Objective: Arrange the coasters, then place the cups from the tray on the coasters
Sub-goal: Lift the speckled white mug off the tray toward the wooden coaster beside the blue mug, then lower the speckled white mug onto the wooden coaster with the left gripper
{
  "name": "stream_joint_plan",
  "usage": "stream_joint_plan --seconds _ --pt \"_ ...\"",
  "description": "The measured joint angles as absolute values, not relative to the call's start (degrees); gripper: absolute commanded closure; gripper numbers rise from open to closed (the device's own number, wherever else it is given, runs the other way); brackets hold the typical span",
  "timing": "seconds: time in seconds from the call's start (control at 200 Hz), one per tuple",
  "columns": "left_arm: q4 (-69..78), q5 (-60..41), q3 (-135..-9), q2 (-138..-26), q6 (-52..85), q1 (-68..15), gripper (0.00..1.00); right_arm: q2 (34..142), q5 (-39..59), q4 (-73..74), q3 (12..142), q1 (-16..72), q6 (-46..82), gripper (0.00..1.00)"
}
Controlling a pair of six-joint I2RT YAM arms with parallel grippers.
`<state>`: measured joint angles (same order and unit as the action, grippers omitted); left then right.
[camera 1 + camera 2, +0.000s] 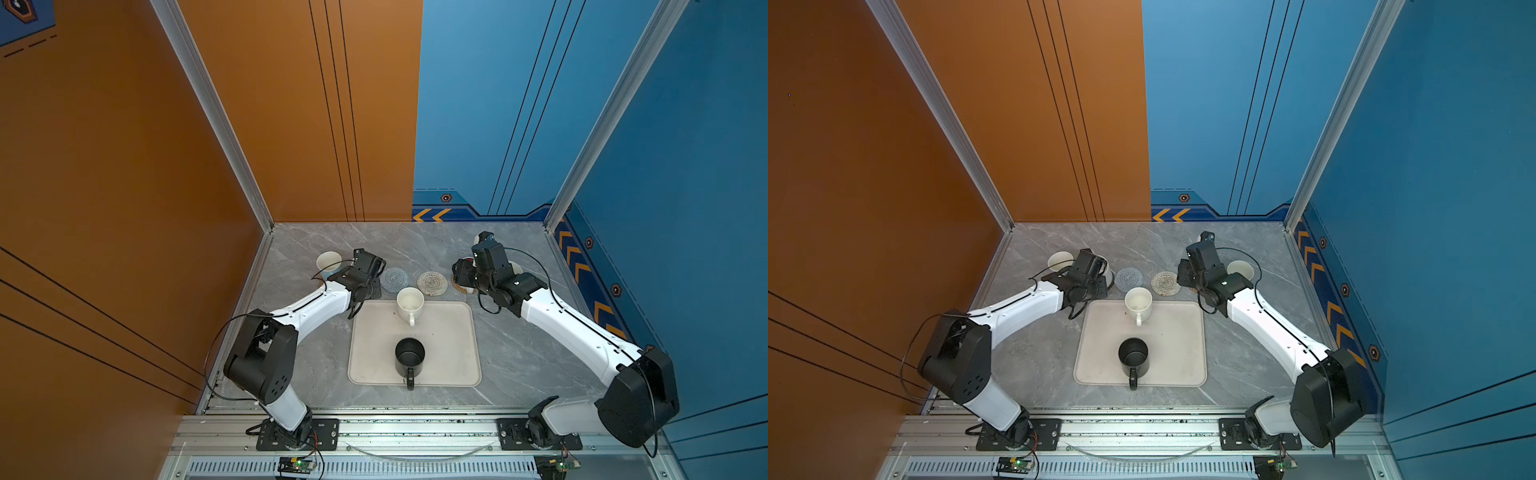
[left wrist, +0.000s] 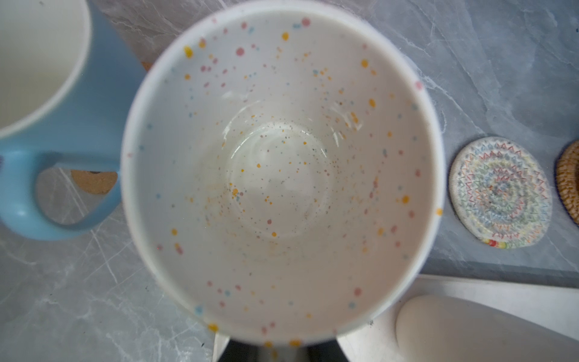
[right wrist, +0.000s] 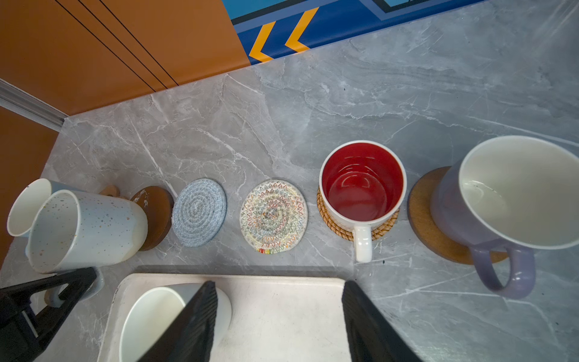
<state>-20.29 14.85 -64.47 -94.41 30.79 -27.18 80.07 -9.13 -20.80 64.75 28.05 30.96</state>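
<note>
My left gripper (image 3: 59, 291) is shut on the handle of the speckled white cup (image 3: 84, 228), whose base is at a brown wooden coaster (image 3: 156, 216); I cannot tell whether it rests on it. The cup's inside (image 2: 282, 169) fills the left wrist view. A light blue cup (image 1: 329, 262) stands just beyond on a tan coaster (image 2: 94, 181). My right gripper (image 3: 279, 316) hangs open and empty over the tray's (image 1: 449, 345) far right corner. A cream-white cup (image 1: 410, 303) and a black cup (image 1: 409, 357) stand on the tray.
In the row beyond the tray lie a bare grey-blue coaster (image 3: 199, 211) and a bare white woven coaster (image 3: 273, 216). A red-inside cup (image 3: 362, 191) stands on a rattan coaster (image 3: 326, 216), and a lavender cup (image 3: 513, 200) on a wooden disc (image 3: 426, 225). Walls close off the back and sides.
</note>
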Motion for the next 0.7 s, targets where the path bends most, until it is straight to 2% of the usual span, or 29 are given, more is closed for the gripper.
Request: stream_joint_plan --seconds 0.696 --pt "-20.38 13.37 -69.1 -100.27 29.52 -24.99 1.0 81.3 -8.88 -20.91 64.75 27.66 30.96 0.38"
